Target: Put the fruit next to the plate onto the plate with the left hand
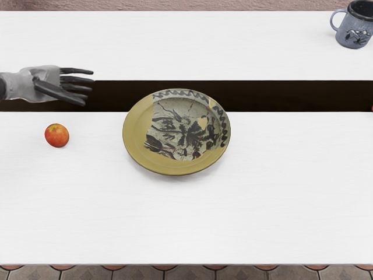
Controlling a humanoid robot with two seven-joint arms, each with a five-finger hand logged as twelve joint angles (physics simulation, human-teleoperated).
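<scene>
A small red and yellow apple point(56, 135) lies on the white table, left of the plate. The plate point(135, 150) is olive-yellow with a dark painted pattern in its middle and nothing on it. My left hand point(74, 86) comes in from the left edge, above and slightly right of the apple, over the dark gap between the two table tops. Its fingers are stretched out and spread, holding nothing. It does not touch the apple. The right arm is out of view.
A blue-grey enamel mug point(355, 24) stands at the far right corner of the rear table top. A dark gap point(280, 95) runs across between the rear and front table tops. The plate's far rim overlaps that gap.
</scene>
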